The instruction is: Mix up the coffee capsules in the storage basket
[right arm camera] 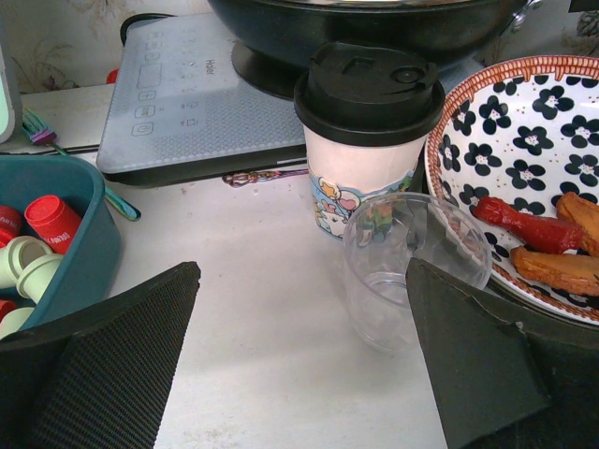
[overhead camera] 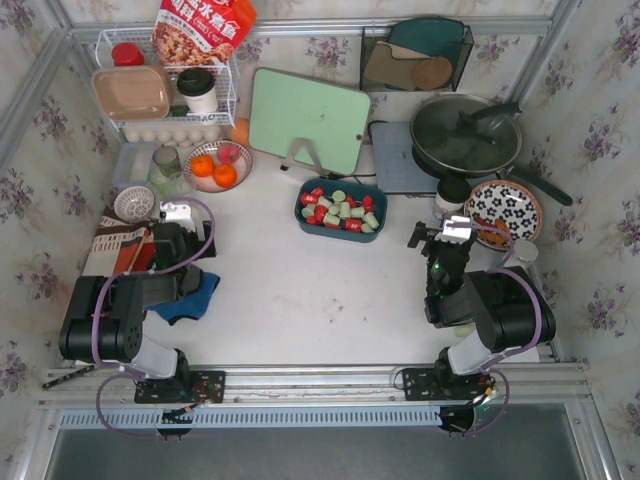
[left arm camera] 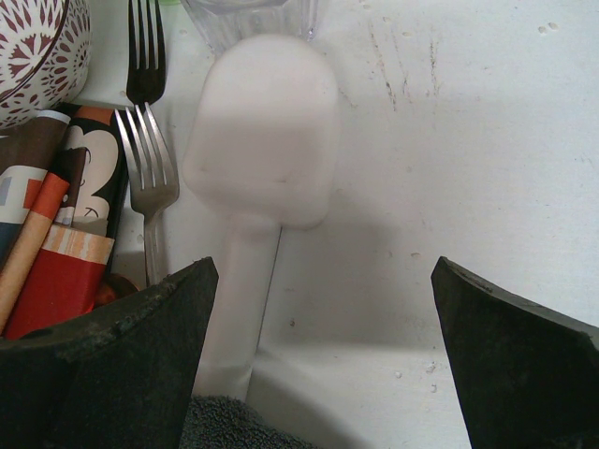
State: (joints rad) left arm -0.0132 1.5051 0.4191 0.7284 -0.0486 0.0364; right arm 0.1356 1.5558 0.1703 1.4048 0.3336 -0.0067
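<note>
The dark teal storage basket (overhead camera: 304, 215) stands at the table's middle back, filled with red and pale green coffee capsules (overhead camera: 341, 209) jumbled together. In the right wrist view the basket's corner (right arm camera: 82, 245) shows at the left with a red capsule (right arm camera: 51, 222) and green ones (right arm camera: 26, 266). My right gripper (overhead camera: 445, 233) is open and empty (right arm camera: 304, 323), to the right of the basket. My left gripper (overhead camera: 172, 222) is open and empty (left arm camera: 323, 323), far left of the basket, above a white spatula (left arm camera: 262, 140).
Near the right gripper are a clear plastic cup (right arm camera: 412, 262), a black-lidded paper cup (right arm camera: 370, 131), a patterned plate of food (right arm camera: 524, 159) and an induction hob (right arm camera: 197, 103) with a pan. Near the left gripper are forks (left arm camera: 145, 159), a magazine (left arm camera: 56, 224), a patterned bowl (left arm camera: 33, 47) and a blue towel (overhead camera: 190, 300).
</note>
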